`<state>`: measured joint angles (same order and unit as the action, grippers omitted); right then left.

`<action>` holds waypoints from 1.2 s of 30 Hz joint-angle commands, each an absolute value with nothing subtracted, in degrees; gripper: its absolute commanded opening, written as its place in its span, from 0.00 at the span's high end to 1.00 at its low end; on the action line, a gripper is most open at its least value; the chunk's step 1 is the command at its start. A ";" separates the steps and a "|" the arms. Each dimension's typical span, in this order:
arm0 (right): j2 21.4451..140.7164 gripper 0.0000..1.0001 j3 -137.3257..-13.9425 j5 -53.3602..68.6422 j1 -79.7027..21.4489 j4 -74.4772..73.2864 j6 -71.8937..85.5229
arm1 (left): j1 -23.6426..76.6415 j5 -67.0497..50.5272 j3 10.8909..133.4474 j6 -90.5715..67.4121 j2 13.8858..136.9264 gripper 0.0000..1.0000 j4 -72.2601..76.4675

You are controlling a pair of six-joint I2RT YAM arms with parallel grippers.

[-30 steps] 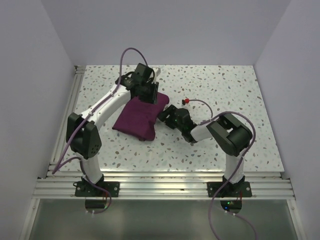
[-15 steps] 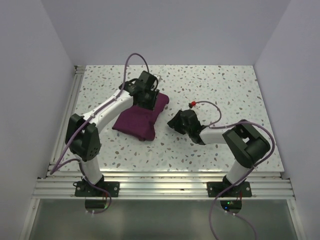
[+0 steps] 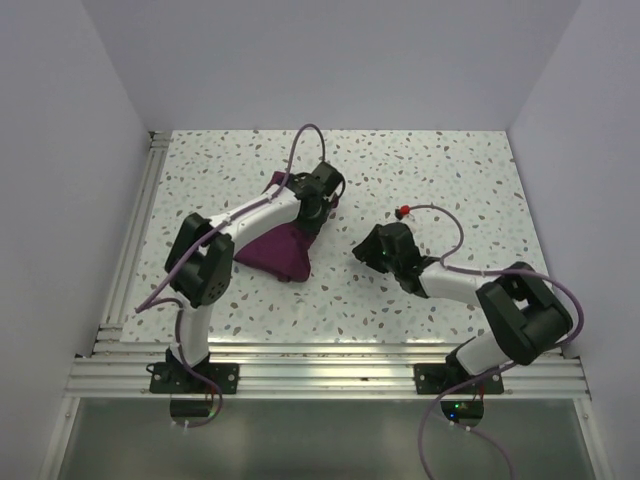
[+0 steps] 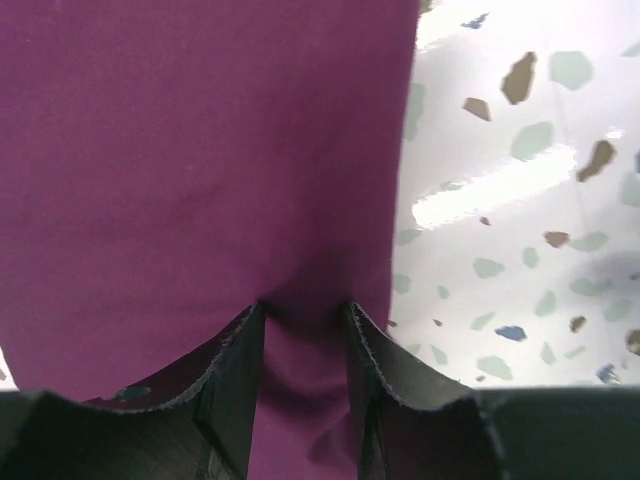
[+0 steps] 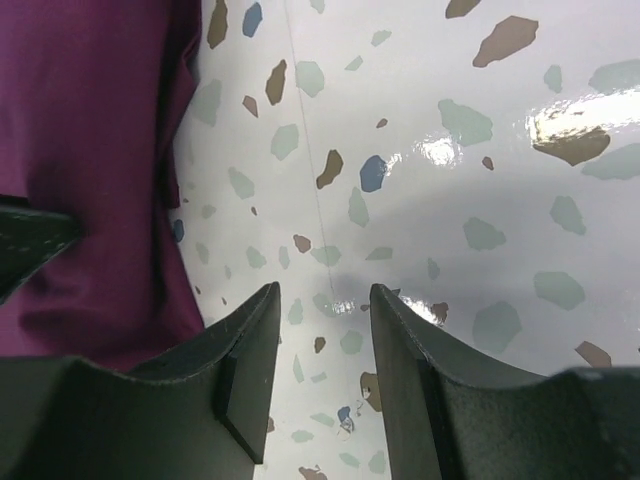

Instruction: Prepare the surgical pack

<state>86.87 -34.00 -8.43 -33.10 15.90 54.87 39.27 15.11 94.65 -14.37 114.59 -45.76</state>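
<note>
**Surgical pack (image 4: 200, 150): folded, approached by one arm**

Location: plum cloth bundle lying on the speckled table (image 5: 450, 200), left of centre.
Left gripper (image 4: 303, 318): part open and empty, just above the cloth.
Right gripper (image 5: 325, 292): jaws apart, empty, over bare table just beside the pack's edge.
Risk: pulling one layer may unfold or drag the bundle, since nothing braces it.
</note>
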 commanded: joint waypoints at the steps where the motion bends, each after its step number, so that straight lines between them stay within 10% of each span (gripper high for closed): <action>1: 82.71 0.54 -32.87 -9.67 -32.52 14.68 53.09 | 38.94 20.74 96.94 -14.68 115.66 0.60 -46.32; 13: 78.66 0.54 -31.38 -9.05 -31.03 13.71 52.82 | 39.64 19.16 94.57 -16.08 121.02 0.76 -46.14; 23: 78.40 0.54 -30.59 -8.35 -30.59 14.68 52.82 | 39.64 18.90 91.50 -17.67 124.45 0.62 -46.58; 28: 77.96 0.54 -30.50 -8.35 -30.41 14.50 52.91 | 39.55 18.02 90.53 -18.02 124.63 1.00 -45.18; 36: 79.09 0.56 -30.94 -7.21 -30.23 14.41 52.21 | 38.59 12.58 97.29 -16.79 118.49 1.00 -47.37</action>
<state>79.33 -30.61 -7.92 -30.41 13.65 53.30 39.44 18.04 94.63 -16.93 121.03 -45.21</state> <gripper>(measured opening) 0.447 0.094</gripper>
